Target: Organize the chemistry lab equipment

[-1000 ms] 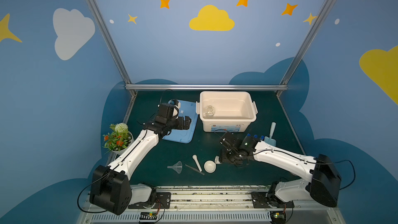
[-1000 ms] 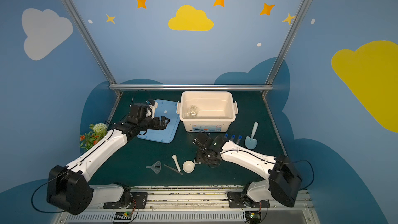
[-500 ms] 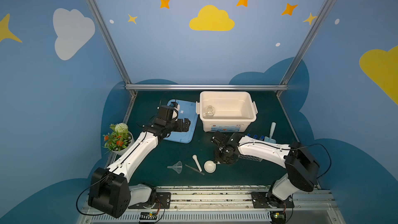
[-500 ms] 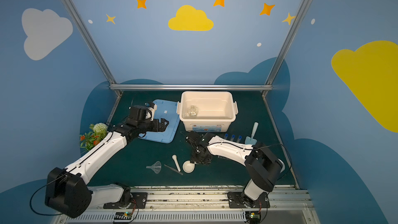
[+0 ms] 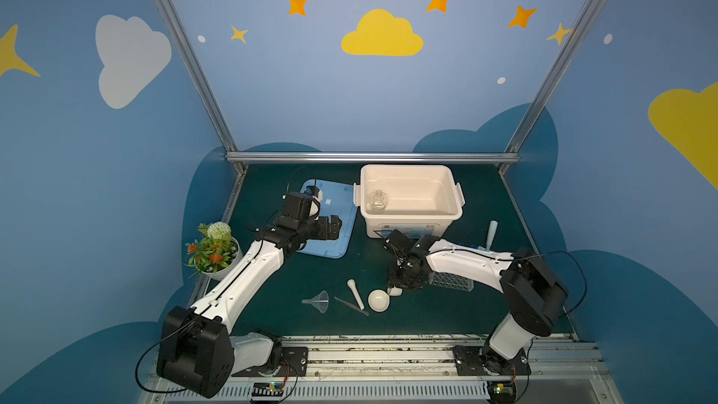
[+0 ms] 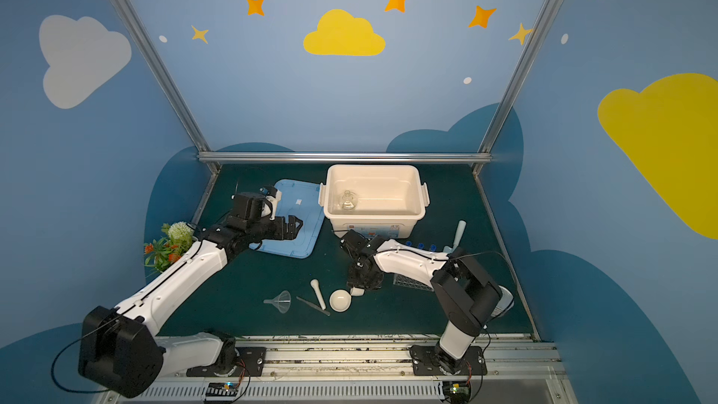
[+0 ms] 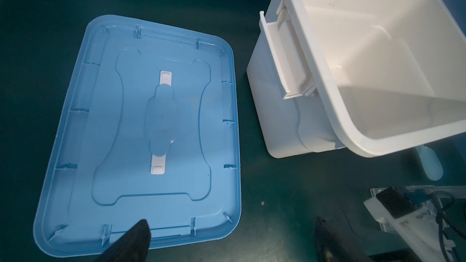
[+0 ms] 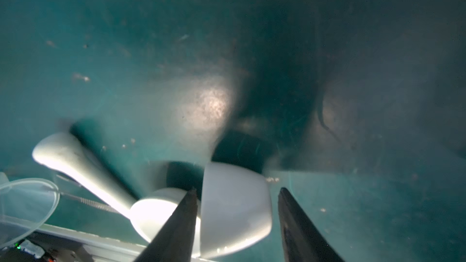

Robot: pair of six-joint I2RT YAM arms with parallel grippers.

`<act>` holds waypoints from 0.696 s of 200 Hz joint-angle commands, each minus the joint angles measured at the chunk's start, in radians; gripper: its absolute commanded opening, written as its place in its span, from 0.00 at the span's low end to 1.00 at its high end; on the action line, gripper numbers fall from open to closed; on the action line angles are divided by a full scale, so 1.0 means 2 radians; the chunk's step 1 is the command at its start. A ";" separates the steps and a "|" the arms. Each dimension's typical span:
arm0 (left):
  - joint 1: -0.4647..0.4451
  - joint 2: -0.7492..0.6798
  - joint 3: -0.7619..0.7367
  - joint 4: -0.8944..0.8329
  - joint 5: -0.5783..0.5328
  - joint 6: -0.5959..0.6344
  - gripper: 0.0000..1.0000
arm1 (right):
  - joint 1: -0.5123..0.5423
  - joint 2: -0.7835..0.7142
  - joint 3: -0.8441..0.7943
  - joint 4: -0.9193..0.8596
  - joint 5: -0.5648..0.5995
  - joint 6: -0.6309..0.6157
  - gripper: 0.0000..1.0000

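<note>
A small white cup [image 8: 234, 207] lies on its side beside the white bowl [image 5: 379, 300]. My right gripper [image 8: 237, 192] is down over the cup with a finger on each side and a gap at one finger, so it is open. In both top views the pestle [image 5: 355, 293], tweezers [image 5: 351, 306] and clear funnel [image 5: 320, 301] lie left of the bowl. The clear rack [image 5: 450, 280] sits right of the gripper, with blue-capped test tubes [image 5: 468, 245] behind the arm. A glass flask [image 5: 376, 200] stands in the white bin [image 5: 454, 204]. My left gripper [image 7: 230, 225] hangs open over the blue lid's [image 7: 138, 122] edge.
A potted flower plant [image 5: 211, 250] stands at the left edge of the mat. A pale blue scoop [image 5: 490, 235] lies right of the bin. The blue lid [image 5: 342, 235] lies flat left of the bin [image 7: 327, 84].
My right gripper has moved left and down onto the cup beside the bowl, and its jaws have narrowed. The left arm has hardly moved.
</note>
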 commanded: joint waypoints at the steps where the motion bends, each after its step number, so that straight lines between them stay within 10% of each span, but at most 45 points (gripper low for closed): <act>1: 0.002 -0.009 -0.004 -0.003 -0.001 -0.003 1.00 | -0.001 0.011 -0.005 0.002 -0.010 -0.007 0.50; 139: 0.002 -0.012 -0.012 0.000 0.002 -0.006 1.00 | -0.013 -0.024 -0.003 -0.007 -0.003 -0.012 0.29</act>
